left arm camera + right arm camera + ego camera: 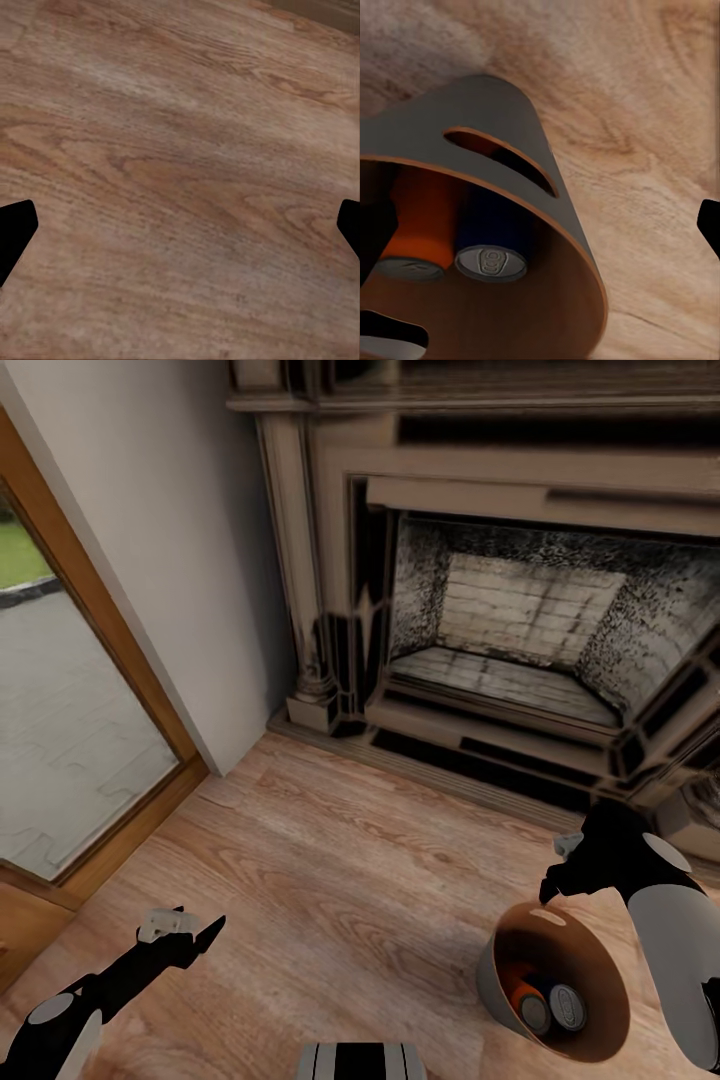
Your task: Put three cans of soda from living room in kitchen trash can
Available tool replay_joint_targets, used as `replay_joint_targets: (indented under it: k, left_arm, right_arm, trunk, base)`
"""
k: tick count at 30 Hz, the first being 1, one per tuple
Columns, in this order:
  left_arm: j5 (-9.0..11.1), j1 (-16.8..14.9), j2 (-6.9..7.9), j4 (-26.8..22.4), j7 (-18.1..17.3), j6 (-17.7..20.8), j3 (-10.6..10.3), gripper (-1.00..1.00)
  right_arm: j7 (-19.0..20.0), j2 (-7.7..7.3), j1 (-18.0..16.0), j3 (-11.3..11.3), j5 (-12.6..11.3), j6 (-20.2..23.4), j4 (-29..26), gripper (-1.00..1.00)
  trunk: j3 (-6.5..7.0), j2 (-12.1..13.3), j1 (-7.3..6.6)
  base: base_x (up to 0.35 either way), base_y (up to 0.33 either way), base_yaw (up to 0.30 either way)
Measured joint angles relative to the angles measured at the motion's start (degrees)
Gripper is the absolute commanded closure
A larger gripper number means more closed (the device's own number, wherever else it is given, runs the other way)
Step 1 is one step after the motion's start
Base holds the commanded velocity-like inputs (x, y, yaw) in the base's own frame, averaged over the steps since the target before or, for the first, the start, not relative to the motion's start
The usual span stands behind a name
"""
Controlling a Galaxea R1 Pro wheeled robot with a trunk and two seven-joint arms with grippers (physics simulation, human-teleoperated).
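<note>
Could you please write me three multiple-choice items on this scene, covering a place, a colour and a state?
1. Where are the soda cans? A on the floor; B inside the bin; C in the fireplace.
2. What colour is the bin's inside? A tan-brown; B white; C green.
3. How is the left claw? A shut on a can; B open and empty; C shut on the bin.

Answers: B, the cans lie within its wall; A, the inner wall shows brown; B, its fingers stand apart over bare wood floor.
</note>
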Motion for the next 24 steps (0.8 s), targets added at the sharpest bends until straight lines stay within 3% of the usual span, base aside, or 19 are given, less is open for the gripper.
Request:
replay_joint_targets:
  k: [24]
  left_arm:
    - [0.0,0.0,0.02,0.0,0.0,0.1,0.0,-1.00]
  right_arm:
    - [0.5,-0.01,0.1,-0.9,-0.3,0.0,-0.6,-1.00]
  trunk:
    - [5.32,0.3,-0.62]
  base:
    - [0.000,0.000,0.000]
